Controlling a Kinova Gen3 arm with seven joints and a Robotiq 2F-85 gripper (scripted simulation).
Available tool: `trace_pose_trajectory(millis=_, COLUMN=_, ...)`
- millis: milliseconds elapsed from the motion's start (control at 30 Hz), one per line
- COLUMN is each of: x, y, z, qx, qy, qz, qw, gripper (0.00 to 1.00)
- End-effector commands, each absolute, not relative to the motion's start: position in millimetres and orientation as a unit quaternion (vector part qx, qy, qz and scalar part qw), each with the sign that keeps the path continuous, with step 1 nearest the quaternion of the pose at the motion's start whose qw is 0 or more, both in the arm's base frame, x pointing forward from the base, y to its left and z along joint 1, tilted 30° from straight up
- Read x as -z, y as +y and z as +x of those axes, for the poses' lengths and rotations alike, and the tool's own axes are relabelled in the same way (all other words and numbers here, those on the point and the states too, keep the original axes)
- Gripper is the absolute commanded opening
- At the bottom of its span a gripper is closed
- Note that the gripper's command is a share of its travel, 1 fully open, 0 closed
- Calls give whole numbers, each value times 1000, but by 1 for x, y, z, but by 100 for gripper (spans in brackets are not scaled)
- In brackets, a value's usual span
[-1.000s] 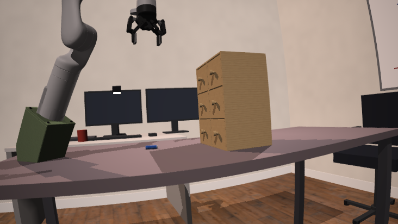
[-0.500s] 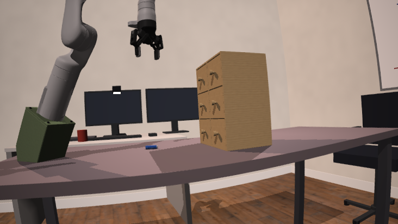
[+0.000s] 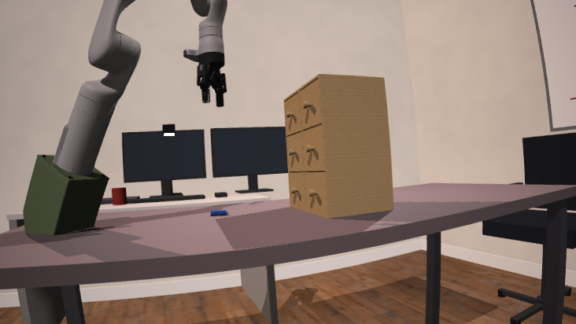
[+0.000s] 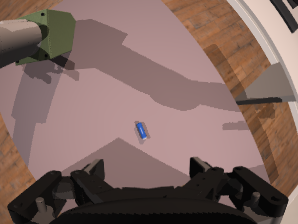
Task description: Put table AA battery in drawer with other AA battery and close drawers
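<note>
The gripper (image 3: 212, 97) hangs high with its jaws wide apart and holding nothing. The blue battery (image 3: 219, 212) lies on the table (image 3: 282, 237) far below the jaws. The chest (image 3: 354, 149) stands off to one side.

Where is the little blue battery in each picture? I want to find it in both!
Exterior view: the blue battery lies on the table, left of the wooden chest, below the open gripper.
Wrist view: the battery sits near the middle of the picture, just above the gripper's fingers.
Shared landmark: the arm's green base, left in the exterior view, upper left in the wrist view.
</note>
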State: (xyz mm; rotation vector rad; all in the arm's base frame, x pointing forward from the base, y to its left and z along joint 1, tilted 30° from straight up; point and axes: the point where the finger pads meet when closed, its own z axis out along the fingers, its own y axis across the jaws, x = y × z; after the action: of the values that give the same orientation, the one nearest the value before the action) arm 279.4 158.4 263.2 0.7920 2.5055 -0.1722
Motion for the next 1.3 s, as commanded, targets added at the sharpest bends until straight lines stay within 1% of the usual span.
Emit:
trace_pose_trajectory(millis=0, x=-259, y=147, z=291, qx=77, qy=915, qz=311, qw=244, gripper=100)
trace_pose_trajectory(millis=500, x=-209, y=191, z=327, qx=121, qy=957, qz=134, qw=226, gripper=100)
trace_pose_trajectory(millis=900, x=-191, y=206, z=340, qx=136, qy=964, qz=69, qw=217, gripper=100)
trace_pose_trajectory(millis=1267, x=-186, y=211, z=343, qx=141, qy=965, qz=49, qw=214, gripper=100)
